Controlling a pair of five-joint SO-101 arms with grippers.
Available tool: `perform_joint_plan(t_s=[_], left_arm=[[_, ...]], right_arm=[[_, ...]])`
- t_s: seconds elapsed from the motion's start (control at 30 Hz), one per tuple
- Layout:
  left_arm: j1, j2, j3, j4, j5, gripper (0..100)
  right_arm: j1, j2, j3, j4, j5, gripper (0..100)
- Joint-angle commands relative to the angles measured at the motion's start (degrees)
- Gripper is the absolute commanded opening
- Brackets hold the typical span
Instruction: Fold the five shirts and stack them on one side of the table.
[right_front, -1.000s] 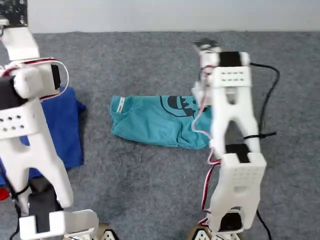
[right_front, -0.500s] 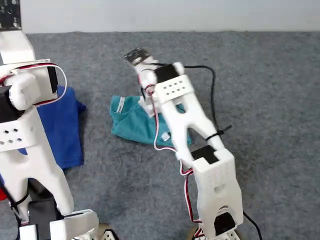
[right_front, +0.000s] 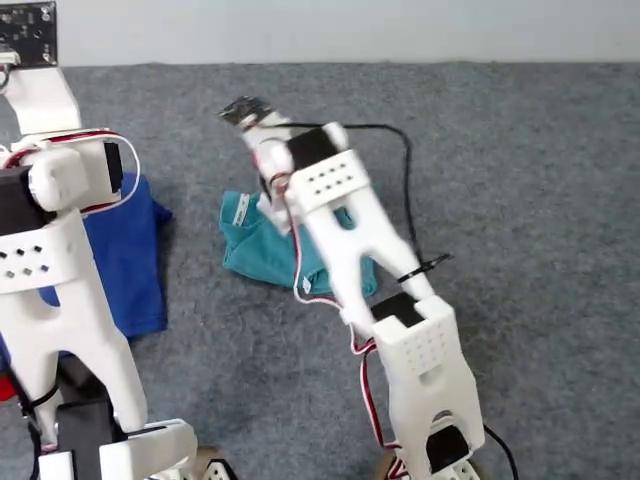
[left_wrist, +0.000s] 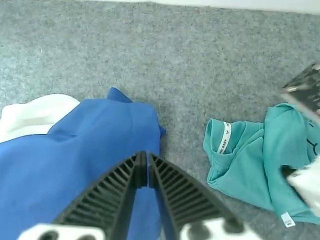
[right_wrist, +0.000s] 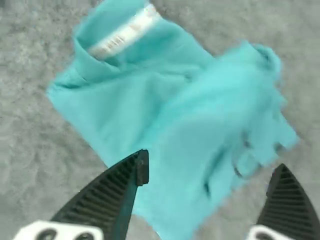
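A teal shirt (right_front: 248, 252) lies mid-table, doubled over on itself, its collar label facing the left arm. My right arm (right_front: 330, 190) stretches across it. In the right wrist view my right gripper (right_wrist: 210, 167) hangs open just above the teal shirt (right_wrist: 165, 115), and a loose flap of cloth lies between the fingers, not clamped. A folded blue shirt (right_front: 125, 250) lies at the left. My left gripper (left_wrist: 148, 165) is shut over the blue shirt (left_wrist: 75, 160) with nothing in it. The teal shirt (left_wrist: 250, 155) lies to the right of it.
A white garment (left_wrist: 30, 115) pokes out from under the blue shirt. Grey carpet (right_front: 520, 180) covers the table, bare on the right half and along the back. A small red object (right_front: 5, 388) sits at the left edge by the left arm's base.
My right arm has swung from the shirt's right end over to its left, carrying the right half across. The teal shirt now lies narrower. The left arm has hardly moved.
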Motion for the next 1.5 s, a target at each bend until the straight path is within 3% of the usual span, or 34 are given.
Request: perform_joint_plan(t_s=[0.0,0.17,0.27,0.37,0.57,0.73,0.83,0.97,1.23,1.33,1.47], left_arm=[[0.18,-1.67,-0.22,0.53,-0.18,2],[0.18,-1.67,-0.31,0.44,-0.18,2],[0.18,-1.67,-0.31,0.44,-0.18,2],[0.18,-1.67,-0.31,0.44,-0.18,2],[0.18,-1.67,-0.31,0.44,-0.18,2],[-0.18,-1.67,-0.4,0.44,-0.18,2],[-0.18,-1.67,-0.4,0.44,-0.18,2],[-0.09,-1.67,-0.31,0.44,-0.18,2],[0.26,-1.14,-0.13,0.44,-0.18,2],[0.26,-1.14,-0.13,0.44,-0.18,2],[0.26,-1.49,-0.13,0.44,-0.18,2]], right_arm=[[4.44,-3.91,-5.27,6.46,4.75,30.8],[10.77,-3.47,-2.37,6.29,12.75,0.5],[13.23,-0.66,0.53,4.26,13.89,4.9],[12.26,4.88,0.7,1.98,13.89,1.6],[-1.8,11.47,-2.11,-7.52,13.71,1.0],[-9.63,11.3,-16.0,-11.21,13.63,1.0],[-8.75,11.21,-24.88,-7.43,12.04,1.4],[-1.89,11.82,-30.59,-0.84,11.69,1.5],[12.35,20.35,-30.51,-2.68,11.96,1.5],[12.09,25.19,-30.68,-6.2,11.96,1.5],[5.93,29.58,-30.68,-12.18,11.96,1.3]])
